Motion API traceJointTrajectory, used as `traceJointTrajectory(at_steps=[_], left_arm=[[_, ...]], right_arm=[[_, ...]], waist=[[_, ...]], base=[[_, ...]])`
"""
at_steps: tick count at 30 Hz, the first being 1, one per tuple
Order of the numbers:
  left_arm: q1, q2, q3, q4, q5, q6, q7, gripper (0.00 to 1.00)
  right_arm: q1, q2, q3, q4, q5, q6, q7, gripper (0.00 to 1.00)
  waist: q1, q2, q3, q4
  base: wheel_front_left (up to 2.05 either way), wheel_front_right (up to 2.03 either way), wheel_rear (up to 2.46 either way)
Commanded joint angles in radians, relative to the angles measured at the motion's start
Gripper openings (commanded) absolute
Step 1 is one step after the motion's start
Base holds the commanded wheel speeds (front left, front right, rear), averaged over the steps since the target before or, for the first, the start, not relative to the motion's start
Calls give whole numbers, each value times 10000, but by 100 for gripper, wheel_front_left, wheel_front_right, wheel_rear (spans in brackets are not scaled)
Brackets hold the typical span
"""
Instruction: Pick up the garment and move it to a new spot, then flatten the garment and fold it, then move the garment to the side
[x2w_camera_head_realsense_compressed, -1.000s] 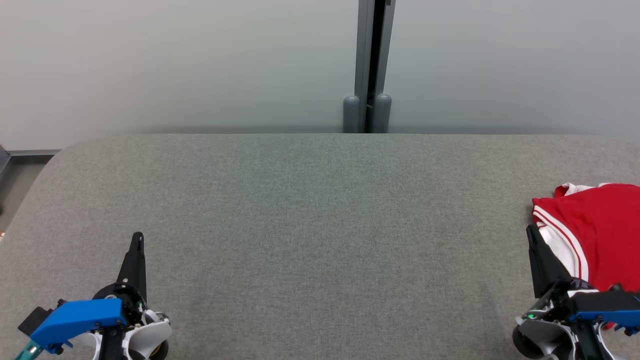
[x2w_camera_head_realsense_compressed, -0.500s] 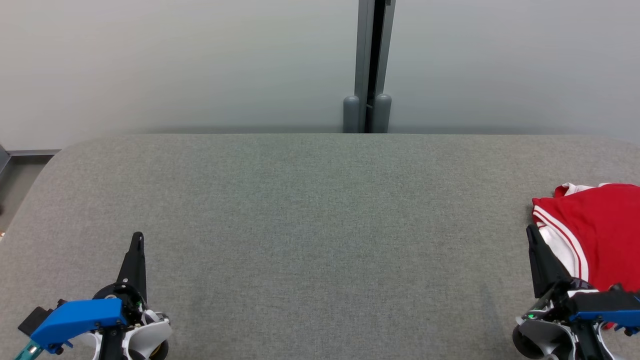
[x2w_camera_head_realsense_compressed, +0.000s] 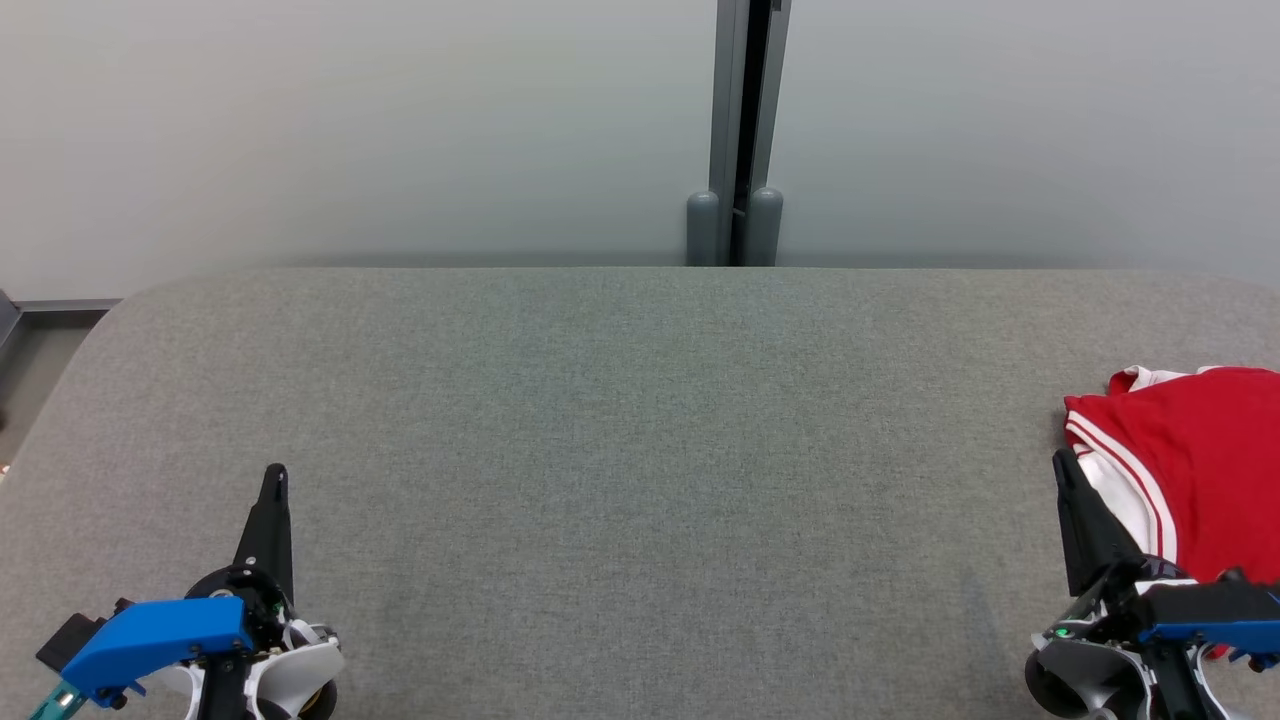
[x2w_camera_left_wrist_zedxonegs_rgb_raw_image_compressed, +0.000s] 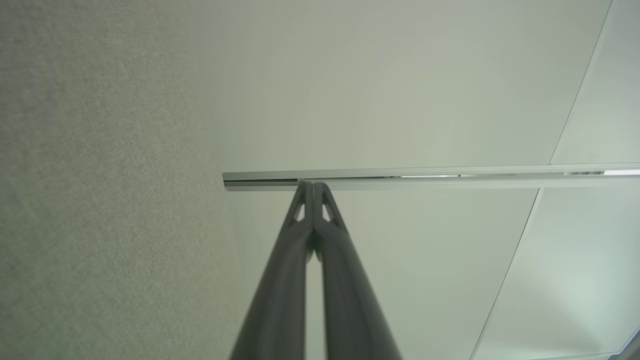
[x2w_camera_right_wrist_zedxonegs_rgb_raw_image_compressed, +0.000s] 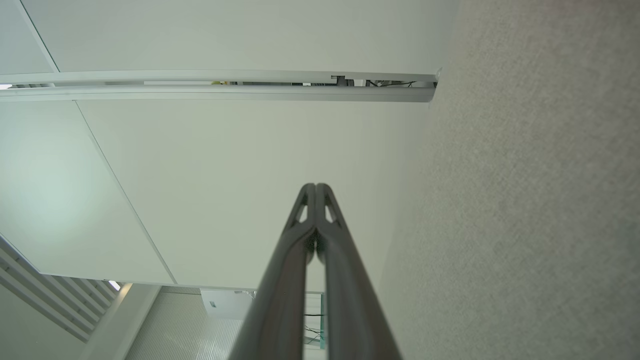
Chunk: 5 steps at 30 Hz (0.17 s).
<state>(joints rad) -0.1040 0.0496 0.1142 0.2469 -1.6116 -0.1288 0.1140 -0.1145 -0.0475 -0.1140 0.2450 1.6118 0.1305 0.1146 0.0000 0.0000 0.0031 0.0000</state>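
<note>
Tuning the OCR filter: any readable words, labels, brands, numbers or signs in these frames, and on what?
No readable text anywhere.
red garment: red cloth with white stripes, no lettering in view.
grey table: unmarked.
left pincer and right pincer: no print visible.
white box in the right wrist view: a small dark mark, too small to read.

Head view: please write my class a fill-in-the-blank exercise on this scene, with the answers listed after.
The garment on the grey table is mainly ____ with white trim.
The left gripper and the right gripper both have their fingers ____.
The garment lies nearest the ____ gripper.
Missing words: red; shut; right.
</note>
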Motion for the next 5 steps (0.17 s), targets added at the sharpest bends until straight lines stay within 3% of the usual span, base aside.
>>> traceJointTrajectory(at_steps=[1, 5], left_arm=[[-95, 12, 13, -46, -27, -39, 36, 0], [-95, 12, 12, -46, -27, -39, 35, 0]], right_arm=[[122, -51, -17, -36, 24, 4, 26, 0], [121, -51, -17, -36, 26, 4, 25, 0]], waist=[[0, 0, 0, 0], [0, 0, 0, 0]], base=[[0, 0, 0], [0, 0, 0]])
